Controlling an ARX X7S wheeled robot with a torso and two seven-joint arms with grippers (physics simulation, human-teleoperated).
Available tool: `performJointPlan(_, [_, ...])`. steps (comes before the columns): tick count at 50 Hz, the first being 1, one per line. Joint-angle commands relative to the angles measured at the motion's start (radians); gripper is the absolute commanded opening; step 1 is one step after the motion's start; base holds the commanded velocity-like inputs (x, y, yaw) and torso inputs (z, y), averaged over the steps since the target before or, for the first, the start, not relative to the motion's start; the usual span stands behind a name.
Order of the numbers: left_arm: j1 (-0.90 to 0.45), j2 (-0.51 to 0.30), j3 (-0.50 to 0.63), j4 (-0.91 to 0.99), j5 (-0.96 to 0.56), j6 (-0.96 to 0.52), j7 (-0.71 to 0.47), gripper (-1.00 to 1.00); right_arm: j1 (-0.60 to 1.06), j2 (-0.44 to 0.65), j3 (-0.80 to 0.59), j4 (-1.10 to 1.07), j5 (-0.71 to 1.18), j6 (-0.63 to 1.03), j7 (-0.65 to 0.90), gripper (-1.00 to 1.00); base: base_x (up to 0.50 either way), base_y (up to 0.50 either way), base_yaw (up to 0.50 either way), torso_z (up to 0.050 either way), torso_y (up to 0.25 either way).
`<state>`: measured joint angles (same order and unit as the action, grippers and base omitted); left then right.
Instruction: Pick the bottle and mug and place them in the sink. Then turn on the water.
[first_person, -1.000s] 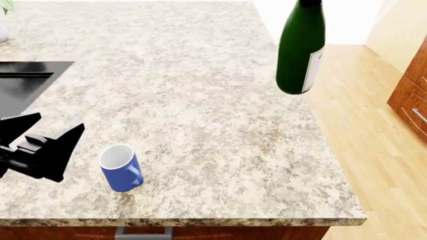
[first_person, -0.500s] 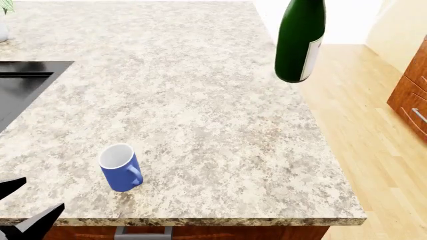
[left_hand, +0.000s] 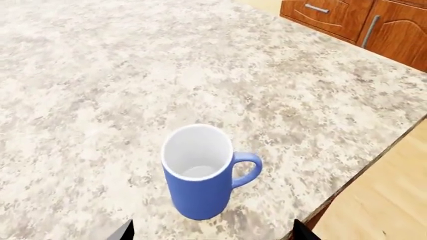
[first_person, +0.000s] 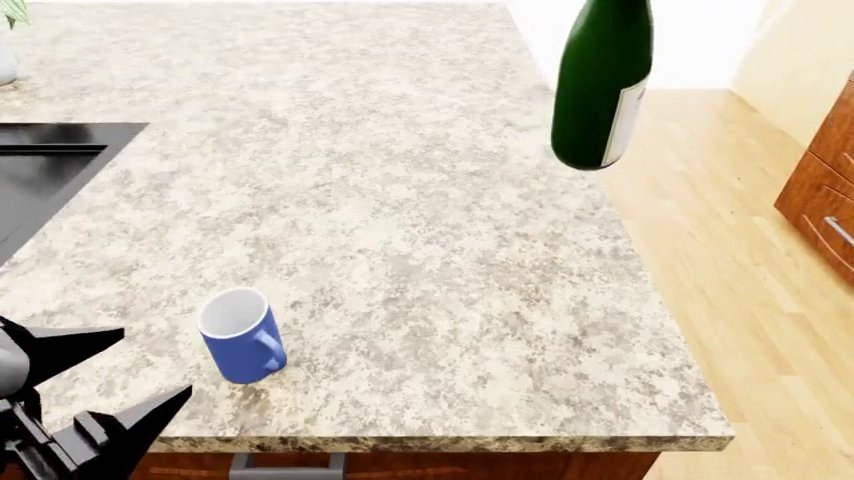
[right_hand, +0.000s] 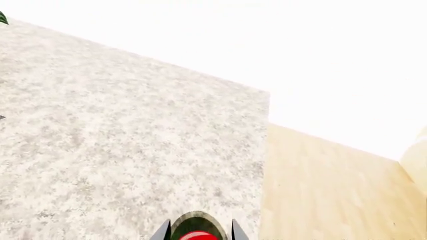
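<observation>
Now, L gripper: (first_person: 107, 385) back in head view at lower left, just beside the mug; 0.5 s ago only its tips showed at the bottom edge, 1 s ago it sat higher, nearer the sink.
Meaning: looks like a re-approach from the counter's front edge; mug pick not yet done.
L jaws: spread wide, holding nothing; in L wrist view the two tips sit either side of the mug but short of it.
Mug: (first_person: 242, 335) upright on counter (first_person: 400, 200) near front edge, handle toward the R; unmoved across frames.
Bottle: (first_person: 601, 85) hanging in air over the counter's R edge, upright w/ slight tilt, label facing R; barely shifted vs 0.5 s ago.
R gripper: (right_hand: 198, 231) out of head view; R wrist cam shows two tips flanking the bottle top, so prob. clamped on the neck.
Sink: (first_person: 47, 165) corner only, far L; both items well apart from it.
Water: faucet not in view, can't tell.
L arm pose: low, in front of counter edge, jaws aimed at mug from the side.
Next, my guess: slide L jaws fwd around mug body, close.
</observation>
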<state>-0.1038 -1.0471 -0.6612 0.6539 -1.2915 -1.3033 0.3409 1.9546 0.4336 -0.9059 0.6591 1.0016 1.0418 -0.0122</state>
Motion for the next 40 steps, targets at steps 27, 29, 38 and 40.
performJointPlan(27, [-0.247, -0.012, 0.442, -0.119, 0.140, 0.116, -0.008, 1.00, 0.008, 0.010, 0.019, -0.022, -0.019, 0.016, 0.021, -1.00, 0.00, 0.00, 0.00, 0.001, 0.001])
performJointPlan(29, [-0.257, -0.010, 0.456, -0.125, 0.147, 0.118, -0.008, 1.00, 0.006, 0.011, 0.020, -0.023, -0.018, 0.017, 0.023, -1.00, 0.00, 0.00, 0.00, 0.000, 0.000])
performJointPlan(38, [-0.290, 0.009, 0.523, -0.151, 0.188, 0.135, 0.001, 1.00, 0.006, 0.005, 0.017, -0.011, -0.024, 0.012, 0.020, -1.00, 0.00, 0.00, 0.00, 0.000, 0.001])
performJointPlan(40, [-0.294, 0.013, 0.535, -0.155, 0.196, 0.139, 0.004, 1.00, 0.007, 0.003, 0.016, -0.007, -0.025, 0.011, 0.018, -1.00, 0.00, 0.00, 0.00, 0.000, 0.000])
